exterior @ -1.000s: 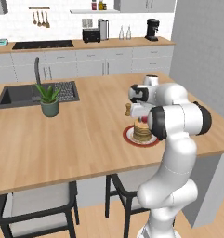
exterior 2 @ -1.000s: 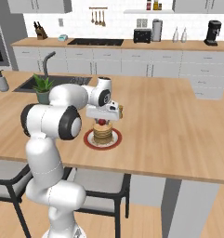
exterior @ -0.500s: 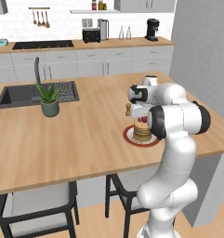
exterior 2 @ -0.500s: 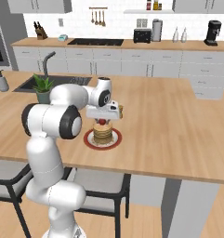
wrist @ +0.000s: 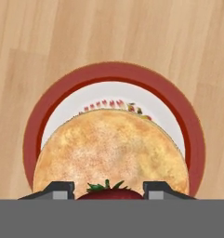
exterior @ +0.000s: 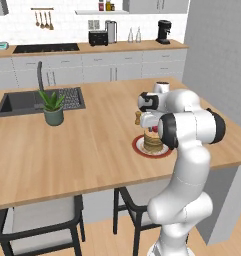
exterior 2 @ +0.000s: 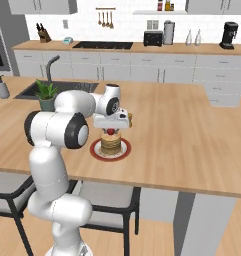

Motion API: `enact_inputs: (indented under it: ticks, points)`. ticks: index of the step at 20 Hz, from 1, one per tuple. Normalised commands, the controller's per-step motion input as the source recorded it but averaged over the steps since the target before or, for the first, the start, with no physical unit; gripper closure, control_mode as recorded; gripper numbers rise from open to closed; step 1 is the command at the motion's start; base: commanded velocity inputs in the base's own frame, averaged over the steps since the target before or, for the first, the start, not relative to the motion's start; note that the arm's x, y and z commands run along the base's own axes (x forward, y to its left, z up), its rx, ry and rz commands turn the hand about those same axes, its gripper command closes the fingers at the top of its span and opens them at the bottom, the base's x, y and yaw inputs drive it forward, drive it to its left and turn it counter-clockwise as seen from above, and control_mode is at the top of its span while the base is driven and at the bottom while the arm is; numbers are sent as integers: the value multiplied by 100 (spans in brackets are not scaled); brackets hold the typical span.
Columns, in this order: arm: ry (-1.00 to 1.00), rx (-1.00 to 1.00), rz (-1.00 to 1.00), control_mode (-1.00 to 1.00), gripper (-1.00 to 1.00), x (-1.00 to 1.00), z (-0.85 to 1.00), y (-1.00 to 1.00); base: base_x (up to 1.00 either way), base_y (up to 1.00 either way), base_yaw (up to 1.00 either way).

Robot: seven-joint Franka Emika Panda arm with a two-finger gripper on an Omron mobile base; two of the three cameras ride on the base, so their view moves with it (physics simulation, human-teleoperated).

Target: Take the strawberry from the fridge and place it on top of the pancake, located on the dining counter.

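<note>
Between the end effector (wrist: 107, 191) fingers sits the strawberry (wrist: 108, 191), over the pancake (wrist: 111, 151).

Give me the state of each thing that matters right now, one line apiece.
Strawberry: between the jaws, directly over the pancake stack; contact with the stack cannot be told.
Gripper: pointing down above the plate, jaws around the strawberry.
Pancake: stacked on its plate, upright.
Plate: flat on the dining counter.

Arm folded forward, tool (exterior 2: 110, 131) pointing down, fingers partly spread
</note>
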Motion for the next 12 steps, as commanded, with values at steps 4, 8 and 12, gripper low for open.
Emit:
enact_inputs:
  ticks: [4, 8, 12]
  points:
    - [0, 0, 5, -100, -100, 0, 0, 0, 0, 0, 0]
    - [-2, 0, 1, -100, -100, 0, 0, 0, 0, 0, 0]
    - [-4, -1, 0, -100, -100, 0, 26, 0, 0, 0, 0]
